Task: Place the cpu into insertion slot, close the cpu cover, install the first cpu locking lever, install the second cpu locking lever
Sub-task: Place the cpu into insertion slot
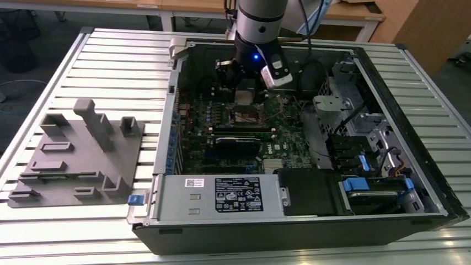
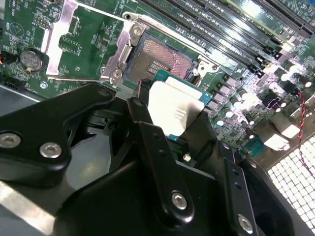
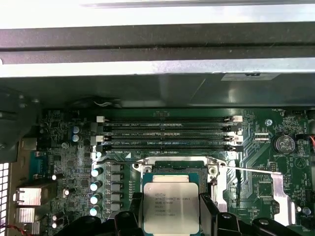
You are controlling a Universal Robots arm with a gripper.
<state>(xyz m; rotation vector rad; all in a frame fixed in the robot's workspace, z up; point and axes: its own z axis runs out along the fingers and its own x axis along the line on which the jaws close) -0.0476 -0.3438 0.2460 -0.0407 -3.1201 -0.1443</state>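
Silvery-grey metal top, square, flat, dark print on it, a green edge showing beneath: the cpu (image 3: 171, 206). My pincer (image 3: 171, 219) is clamped on it, one black finger (image 3: 134, 212) on each of two opposite sides.

Position: the cpu hangs just above the insertion slot (image 2: 160, 58), apart from it and not seated. In the second wrist view the slot's brown contact field lies bare inside its silvery rim, and the chip overlaps only the nearer edge.

The cpu cover (image 2: 58, 30), a thin silvery frame with a square window, is swung open and sits beside the slot; green board shows through the window.

Container: an open computer case (image 1: 412, 72) lying on a slatted table (image 1: 110, 55), the green motherboard (image 1: 195, 141) inside. Four long black memory slots (image 3: 167, 132) run just beyond the socket.

A grey moulded fixture (image 1: 74, 160) rests on the table at the exterior view's left, well apart from the case.

Pose: my arm (image 1: 259, 22) comes down nearly upright into the case, wrist over the socket.
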